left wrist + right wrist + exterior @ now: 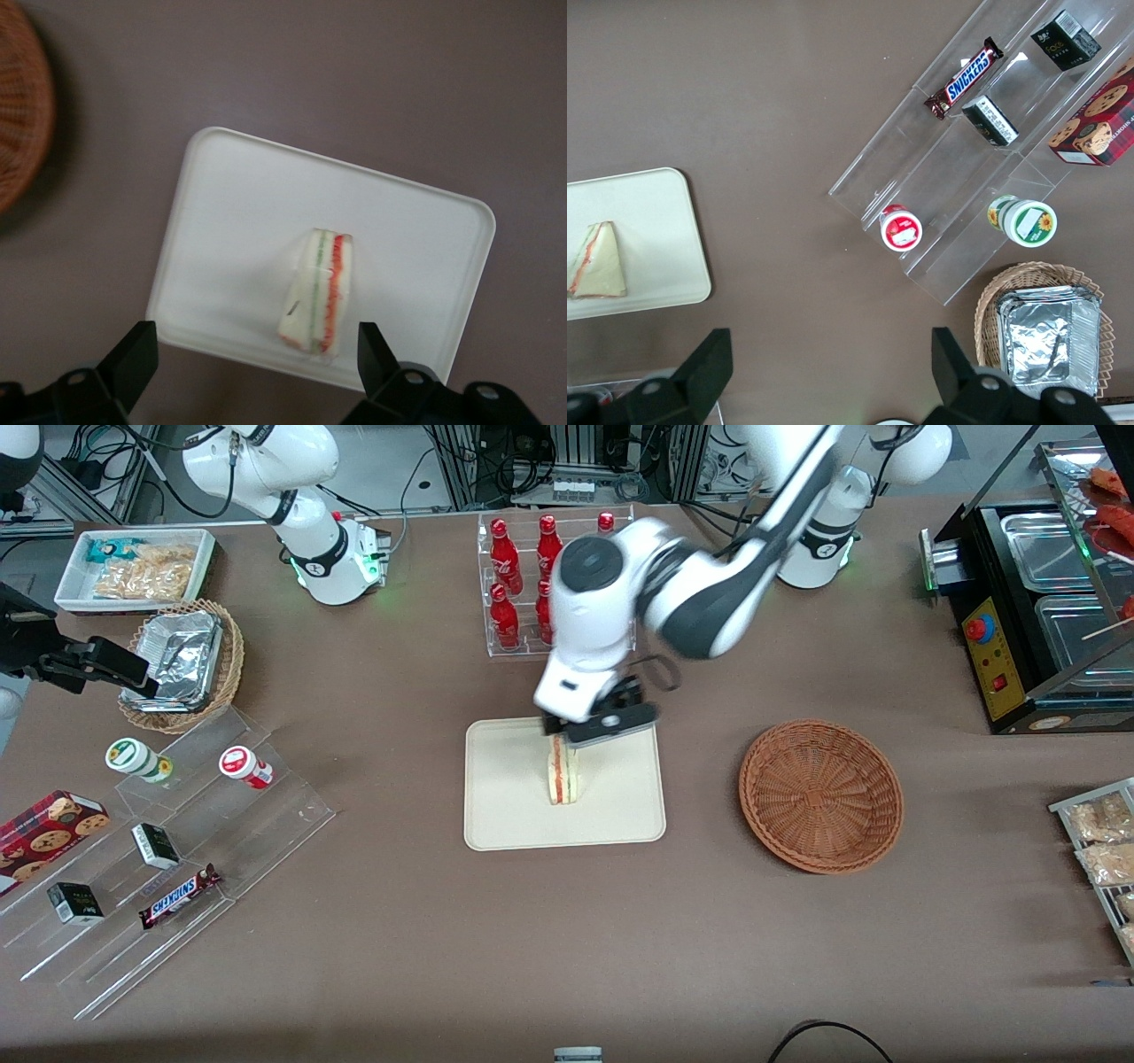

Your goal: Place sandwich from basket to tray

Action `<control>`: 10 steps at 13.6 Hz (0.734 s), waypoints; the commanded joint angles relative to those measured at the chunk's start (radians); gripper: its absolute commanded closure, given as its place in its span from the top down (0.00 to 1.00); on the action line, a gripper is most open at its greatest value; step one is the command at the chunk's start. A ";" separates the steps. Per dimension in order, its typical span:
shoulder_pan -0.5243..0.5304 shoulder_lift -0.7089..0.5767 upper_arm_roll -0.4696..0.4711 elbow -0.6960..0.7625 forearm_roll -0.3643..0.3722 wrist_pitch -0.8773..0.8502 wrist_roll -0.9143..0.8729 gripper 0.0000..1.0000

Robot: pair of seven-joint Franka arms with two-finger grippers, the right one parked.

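The sandwich [563, 772], a pale bread wedge with a red filling stripe, stands on edge on the cream tray [514, 797]. My left gripper [602, 722] hangs high above the tray's edge farther from the front camera, over the sandwich's far end. It is open and empty. In the left wrist view its black fingers [135, 359] stand wide apart above the sandwich [321, 292] and tray [239, 221], touching neither. The reddish-brown basket [820, 794] lies empty beside the tray toward the working arm's end, and its rim shows in the wrist view [18, 133]. The right wrist view shows the sandwich [598, 261] on the tray [656, 230].
A clear rack of red bottles [523, 584] stands just farther from the camera than the tray, under the arm. A clear stepped shelf of snacks [177, 850], a tan basket with a foil container [182, 664] and a white bin [133, 571] lie toward the parked arm's end. A black appliance [1036, 620] stands toward the working arm's end.
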 commanded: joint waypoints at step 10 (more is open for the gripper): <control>0.494 -0.414 -0.004 -0.168 -0.085 -0.436 0.514 1.00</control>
